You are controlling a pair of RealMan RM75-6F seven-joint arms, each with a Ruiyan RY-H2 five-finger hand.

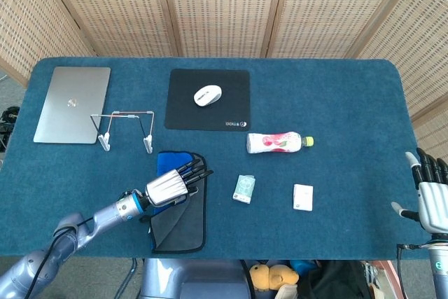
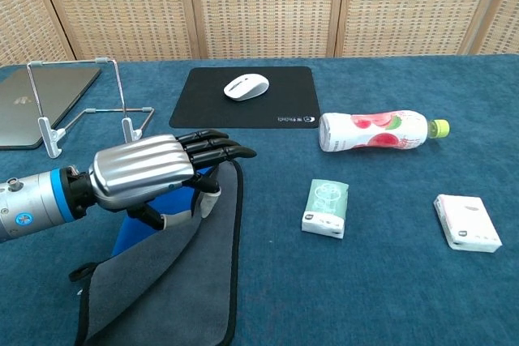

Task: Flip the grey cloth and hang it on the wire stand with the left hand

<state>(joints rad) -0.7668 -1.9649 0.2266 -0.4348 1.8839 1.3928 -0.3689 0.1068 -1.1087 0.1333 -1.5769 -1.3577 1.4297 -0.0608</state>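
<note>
Wicker screens stand behind a blue-carpeted bench (image 1: pixel 336 103). Near its front left edge lies the grey cloth (image 1: pixel 183 218), folded partway over itself so its blue underside shows, with the left hand (image 1: pixel 171 185) over it, fingers (image 2: pixel 219 145) stretched forward while the thumb pinches a fold against them. The flip looks half made. Next the fold wants laying down and the cloth letting go on the table; the wire stand (image 1: pixel 126 129), back-left, is bare. The right hand (image 1: pixel 430 197) hangs above the right edge, fingers spread, holding nothing.
</note>
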